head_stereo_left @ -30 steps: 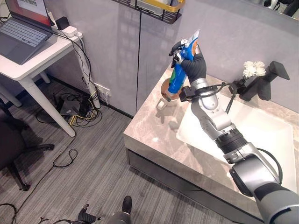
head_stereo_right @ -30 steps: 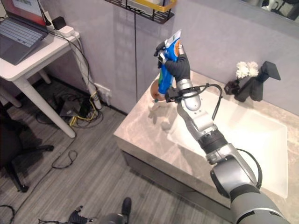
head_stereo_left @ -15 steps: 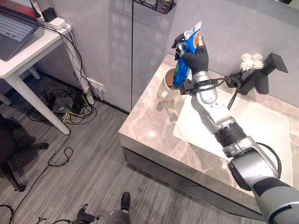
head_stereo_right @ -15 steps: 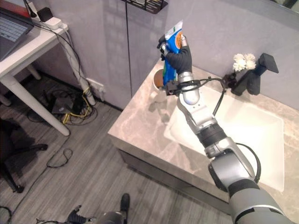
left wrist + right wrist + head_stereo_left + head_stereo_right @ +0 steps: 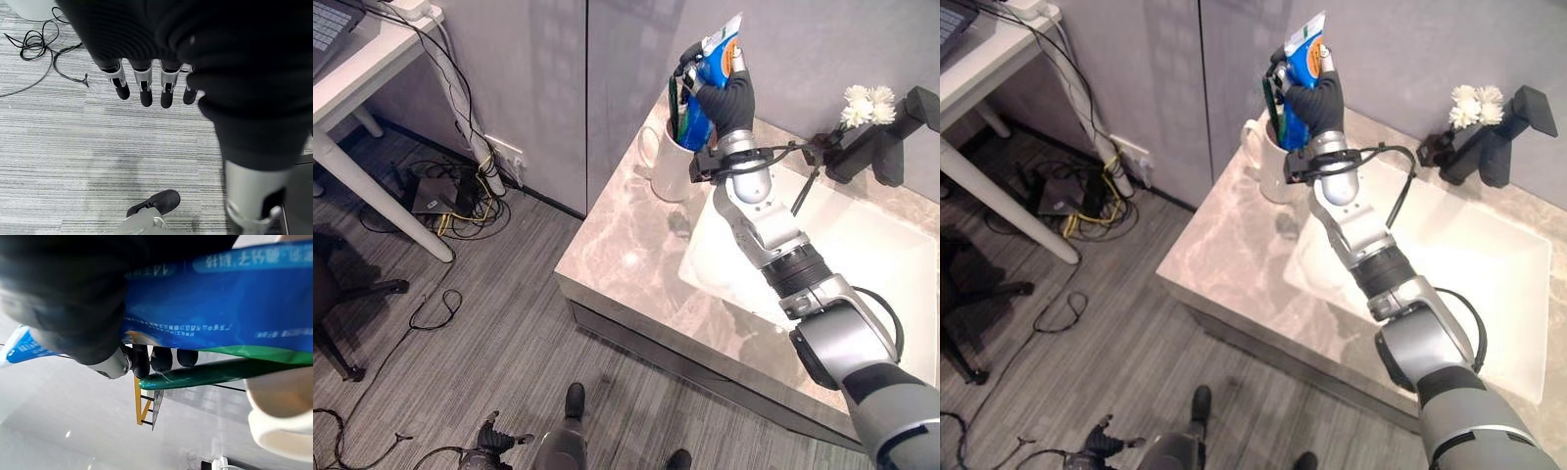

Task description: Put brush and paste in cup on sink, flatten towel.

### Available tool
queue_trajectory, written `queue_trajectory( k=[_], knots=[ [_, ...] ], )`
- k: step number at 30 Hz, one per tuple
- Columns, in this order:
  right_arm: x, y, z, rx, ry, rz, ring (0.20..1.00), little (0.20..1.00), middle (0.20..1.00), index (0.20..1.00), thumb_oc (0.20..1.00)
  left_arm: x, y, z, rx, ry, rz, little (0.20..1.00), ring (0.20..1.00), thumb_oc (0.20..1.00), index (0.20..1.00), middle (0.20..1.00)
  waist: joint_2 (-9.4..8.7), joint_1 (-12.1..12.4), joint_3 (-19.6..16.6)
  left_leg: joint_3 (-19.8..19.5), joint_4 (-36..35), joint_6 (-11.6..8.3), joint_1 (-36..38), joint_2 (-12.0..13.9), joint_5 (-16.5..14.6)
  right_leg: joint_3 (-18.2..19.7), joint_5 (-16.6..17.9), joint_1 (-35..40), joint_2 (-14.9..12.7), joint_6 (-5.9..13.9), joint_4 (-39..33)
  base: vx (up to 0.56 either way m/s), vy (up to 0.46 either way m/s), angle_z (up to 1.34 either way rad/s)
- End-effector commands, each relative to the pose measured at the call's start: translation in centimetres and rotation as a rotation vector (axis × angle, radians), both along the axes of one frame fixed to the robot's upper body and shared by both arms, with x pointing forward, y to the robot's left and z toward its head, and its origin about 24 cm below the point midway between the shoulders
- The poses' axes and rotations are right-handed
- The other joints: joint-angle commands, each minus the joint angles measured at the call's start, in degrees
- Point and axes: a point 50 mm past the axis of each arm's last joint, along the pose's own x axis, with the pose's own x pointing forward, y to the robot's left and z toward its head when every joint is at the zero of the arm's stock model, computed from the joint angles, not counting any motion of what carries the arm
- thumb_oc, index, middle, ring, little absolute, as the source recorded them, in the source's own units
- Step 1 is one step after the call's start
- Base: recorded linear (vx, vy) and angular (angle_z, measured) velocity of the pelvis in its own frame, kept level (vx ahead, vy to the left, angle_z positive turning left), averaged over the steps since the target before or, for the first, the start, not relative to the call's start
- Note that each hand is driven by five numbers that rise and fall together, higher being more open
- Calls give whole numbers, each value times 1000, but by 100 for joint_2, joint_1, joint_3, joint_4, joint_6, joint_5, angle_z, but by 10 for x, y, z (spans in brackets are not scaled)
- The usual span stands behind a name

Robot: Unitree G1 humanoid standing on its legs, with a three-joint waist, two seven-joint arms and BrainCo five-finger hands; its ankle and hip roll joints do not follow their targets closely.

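Note:
My right hand is shut on a blue toothpaste tube and holds it upright, its lower end at the mouth of a white cup. The cup stands on the back left corner of the marble counter. A dark green toothbrush stands alongside the tube and reaches down into the cup. In the right wrist view my fingers curl round the tube, with the brush just past them and the cup's rim beyond. My left hand hangs over the floor with straight fingers.
A white sink basin lies right of the cup. A black faucet and white flowers stand at the counter's back. The grey wall rises right behind the cup. A white desk and floor cables are on the left.
The camera has moved, so the whole picture has shifted. My right hand keeps its hold on the tube, which now stands a little lower at the cup.

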Motion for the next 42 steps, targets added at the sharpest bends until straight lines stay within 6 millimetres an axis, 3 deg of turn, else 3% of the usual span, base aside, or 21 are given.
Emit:
queue_trajectory(
  k=[1, 2, 3, 4, 17, 29, 31, 36, 37, 38, 41, 42],
  knots=[
    [-12, -1, 52, 22, -197, -23, 200, 200, 200, 200, 200, -5, 10, 3, 40, -12, 20, 1000, 1000, 1000, 1000, 1000, -15, 339, -147, -693, -4, -523, -238, 279, 181, 175, 1696, 480, -1, 273, 481, 0, 0, 0],
    [-12, 1, 52, 19, -196, -15, 200, 200, 200, 200, 200, -5, 10, 3, 41, -13, 22, 1000, 1000, 1000, 1000, 1000, -34, 333, -136, -700, -4, -508, -248, 273, 202, 199, 1696, 436, -11, 273, 519, -1, -9, -7],
    [-11, 2, 51, 14, -189, -10, 940, 940, 940, 940, 940, -7, 11, 3, 42, -10, 30, 1000, 1000, 1000, 1000, 1000, -40, 345, -124, -703, -4, -502, -208, 297, 169, 246, 1696, 455, 10, 273, 496, -10, 5, -10],
    [-10, 2, 49, 19, -181, -9, 1000, 1000, 1000, 1000, 1000, -8, 11, 2, 43, -8, 34, 1000, 1000, 1000, 1000, 1000, -54, 346, -115, -696, -4, -490, -184, 300, 160, 293, 1696, 452, 18, 273, 495, 0, 5, -14],
    [-10, 9, 36, 34, -139, 32, 1000, 1000, 1000, 1000, 1000, -16, 10, -2, 32, 28, 63, 1000, 1000, 1000, 1000, 1000, -5, 340, -157, -629, -4, -404, 30, 394, 165, 466, 1696, 410, 40, 273, 469, -16, -13, -13],
    [-22, -5, 35, 62, -203, -21, 1000, 1000, 1000, 1000, 1000, -31, -3, -12, 0, 111, 70, 1000, 1000, 1000, 1000, 1000, 347, 257, -505, -256, -4, -330, 568, 472, 155, 388, 1696, 751, 38, 273, -151, -24, 13, -13],
    [-30, -17, 39, 58, -254, -64, 1000, 1000, 1000, 1000, 1000, -34, -6, -14, -9, 122, 89, 1000, 1000, 1000, 1000, 1000, 428, 156, -579, -131, -4, -330, 719, 507, 141, 402, 1426, 755, 36, 273, -177, -43, 2, -14],
    [-55, -56, 47, -68, -416, -253, 1000, 1000, 1000, 1000, 1000, -44, -11, -17, -29, 144, 127, 1000, 1000, 1000, 1000, 1000, 527, -92, -653, -5, -4, -334, 975, 542, 68, 479, 1143, 790, 46, 273, -177, -10, -11, -25],
    [-56, -56, 47, -68, -416, -254, 1000, 1000, 1000, 1000, 1000, -44, -11, -17, -28, 144, 126, 1000, 1000, 1000, 1000, 1000, 519, -87, -658, -2, -4, -328, 960, 534, 86, 485, 1156, 773, 38, 273, -177, -5, -18, -14],
    [-72, -77, 45, -111, -485, -355, 1000, 1000, 1000, 1000, 1000, -47, -13, -18, -33, 150, 139, 1000, 1000, 1000, 1000, 1000, 550, -206, -688, 48, -4, -328, 1046, 545, 51, 531, 1134, 783, 51, 273, -177, 11, -15, -18],
    [-97, -129, 22, -218, -492, -603, 1000, 1000, 1000, 1000, 1000, -52, -13, -19, -42, 153, 152, 1000, 1000, 1000, 1000, 1000, 646, -437, -727, 66, -4, -310, 1166, 544, -41, 558, 1124, 824, 61, 273, -177, 16, -6, -3],
    [-98, -130, 21, -218, -491, -607, 1000, 1000, 1000, 1000, 1000, -52, -13, -19, -40, 154, 149, 1000, 1000, 1000, 1000, 1000, 628, -420, -736, 67, -4, -303, 1150, 535, -18, 561, 1140, 808, 53, 273, -177, 18, 7, -13]
  ],
)
